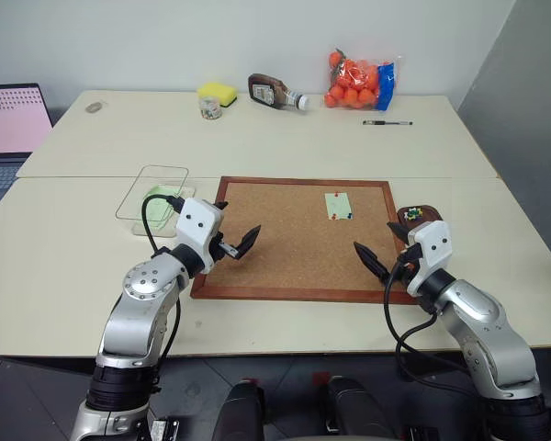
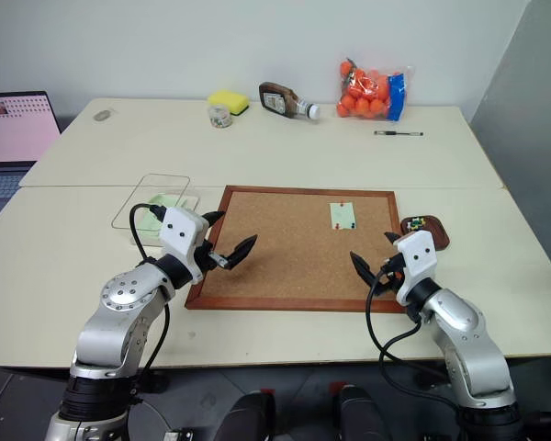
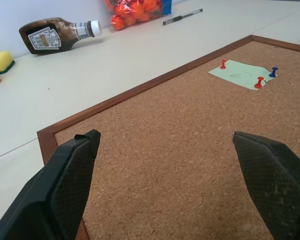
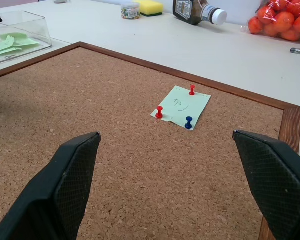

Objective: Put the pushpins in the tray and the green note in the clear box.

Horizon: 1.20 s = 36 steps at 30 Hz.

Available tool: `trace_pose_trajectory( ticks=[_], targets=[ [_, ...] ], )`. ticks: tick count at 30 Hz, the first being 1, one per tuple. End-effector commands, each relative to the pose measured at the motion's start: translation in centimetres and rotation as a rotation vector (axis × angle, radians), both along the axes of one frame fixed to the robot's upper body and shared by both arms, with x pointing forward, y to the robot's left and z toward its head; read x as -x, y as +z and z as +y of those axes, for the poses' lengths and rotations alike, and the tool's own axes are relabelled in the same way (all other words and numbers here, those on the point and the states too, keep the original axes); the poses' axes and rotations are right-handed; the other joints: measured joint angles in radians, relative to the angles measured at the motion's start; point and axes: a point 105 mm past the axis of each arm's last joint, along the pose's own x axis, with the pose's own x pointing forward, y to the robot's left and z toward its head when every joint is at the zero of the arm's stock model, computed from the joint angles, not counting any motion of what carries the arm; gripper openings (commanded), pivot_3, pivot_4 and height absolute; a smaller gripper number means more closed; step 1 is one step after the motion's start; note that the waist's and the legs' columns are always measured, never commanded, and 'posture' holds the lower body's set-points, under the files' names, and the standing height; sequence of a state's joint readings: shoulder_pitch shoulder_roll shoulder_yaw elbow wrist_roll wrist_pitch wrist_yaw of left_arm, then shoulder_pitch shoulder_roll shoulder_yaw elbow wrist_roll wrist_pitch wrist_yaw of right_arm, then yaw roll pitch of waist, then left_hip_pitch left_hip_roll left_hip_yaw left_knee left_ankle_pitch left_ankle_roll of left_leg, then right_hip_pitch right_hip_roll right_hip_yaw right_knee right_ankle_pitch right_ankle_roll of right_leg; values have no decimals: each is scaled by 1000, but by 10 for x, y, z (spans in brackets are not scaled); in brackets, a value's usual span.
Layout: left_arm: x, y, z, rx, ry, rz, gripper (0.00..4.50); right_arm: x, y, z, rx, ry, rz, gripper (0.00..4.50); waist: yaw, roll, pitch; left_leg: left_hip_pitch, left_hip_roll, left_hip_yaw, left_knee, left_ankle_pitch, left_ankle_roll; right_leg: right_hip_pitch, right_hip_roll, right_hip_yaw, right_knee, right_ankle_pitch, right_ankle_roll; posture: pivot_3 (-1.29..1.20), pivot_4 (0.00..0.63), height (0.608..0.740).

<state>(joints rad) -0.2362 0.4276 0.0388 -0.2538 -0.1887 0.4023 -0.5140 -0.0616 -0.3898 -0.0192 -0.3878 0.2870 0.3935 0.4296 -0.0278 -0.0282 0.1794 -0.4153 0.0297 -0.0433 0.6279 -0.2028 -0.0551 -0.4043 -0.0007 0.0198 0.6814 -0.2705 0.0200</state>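
The green note (image 1: 338,205) lies on the far right part of the cork board (image 1: 294,253), held by three pushpins (image 4: 159,112), two red and one blue. The tray (image 1: 421,216), a dark brown dish with coloured pins in it, sits just off the board's right edge. Green slips lie in the clear box (image 1: 156,200), which stands left of the board. My left gripper (image 1: 237,223) hovers open over the board's left side. Over the near right corner, my right gripper (image 1: 380,243) is open too. Nothing is between either pair of fingers.
At the table's far edge are a yellow sponge (image 1: 217,92), a small jar (image 1: 210,108), a lying brown sauce bottle (image 1: 274,90), a bag of oranges (image 1: 360,81) and a pen (image 1: 387,122). A laptop (image 1: 9,124) stands at the far left.
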Motion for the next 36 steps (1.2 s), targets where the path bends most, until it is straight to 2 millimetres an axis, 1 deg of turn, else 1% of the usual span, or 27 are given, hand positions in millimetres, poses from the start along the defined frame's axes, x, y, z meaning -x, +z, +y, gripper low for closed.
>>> trace_pose_trajectory(
  ticks=[1,5,9,14,19,21,23,25,28,29,32,34,36],
  targets=[
    [3,21,-7,17,-37,-82,4464,-1,13,-2,2,-13,-52,4500,0,0,0,0,0,0,0,0,0,0,0,0,0,0,0,0,150,740],
    [3,25,-7,12,-38,-102,4464,-1,12,-2,1,-12,-51,4500,0,0,0,0,0,0,0,0,0,0,0,0,0,0,0,0,150,740],
    [2,23,-8,6,-39,-89,4464,0,11,-1,-2,-12,-49,4500,0,0,0,0,0,0,0,0,0,0,0,0,0,0,0,0,150,740],
    [3,26,-12,33,-85,-89,4464,0,12,-1,-6,-14,-48,4500,0,0,0,0,0,0,0,0,0,0,0,0,0,0,0,0,150,740],
    [2,23,-16,36,-130,-58,4464,-1,15,0,-13,-18,-50,4500,0,0,0,0,0,0,0,0,0,0,0,0,0,0,0,0,150,740],
    [1,19,-18,25,-147,-36,4121,-2,17,-1,-19,-25,-48,4500,0,0,0,0,0,0,0,0,0,0,0,0,0,0,0,0,150,740],
    [-2,9,-18,1,-161,10,3895,-2,18,-1,-22,-28,-47,4500,0,0,0,0,0,0,0,0,0,0,0,0,0,0,0,0,150,740],
    [-4,-2,-17,-19,-158,46,3426,-3,19,0,-21,-28,-47,4500,-1,0,0,0,0,0,0,0,0,0,0,0,0,0,0,0,150,740],
    [-7,-12,-18,-28,-158,79,2979,-4,21,0,-23,-29,-42,4500,-1,0,0,0,0,0,0,0,0,0,0,0,0,0,0,0,150,740],
    [-8,-14,-18,-31,-160,88,2722,-4,22,1,-24,-29,-40,4500,-1,0,0,0,0,0,0,0,0,0,0,0,0,0,0,0,150,740],
    [-8,-22,-20,-47,-168,110,2191,-5,23,2,-22,-26,-31,4500,0,0,0,0,0,0,0,0,0,0,0,0,0,0,0,0,150,740],
    [-8,-29,-20,-64,-169,122,1704,-7,25,3,-19,-24,-31,4500,0,0,0,0,0,0,0,0,0,0,0,0,0,0,0,0,150,740],
    [-8,-34,-19,-72,-169,135,1327,-8,26,5,-20,-14,-28,4500,-1,0,0,0,0,0,0,0,0,0,0,0,0,0,0,0,150,740]
  ],
)
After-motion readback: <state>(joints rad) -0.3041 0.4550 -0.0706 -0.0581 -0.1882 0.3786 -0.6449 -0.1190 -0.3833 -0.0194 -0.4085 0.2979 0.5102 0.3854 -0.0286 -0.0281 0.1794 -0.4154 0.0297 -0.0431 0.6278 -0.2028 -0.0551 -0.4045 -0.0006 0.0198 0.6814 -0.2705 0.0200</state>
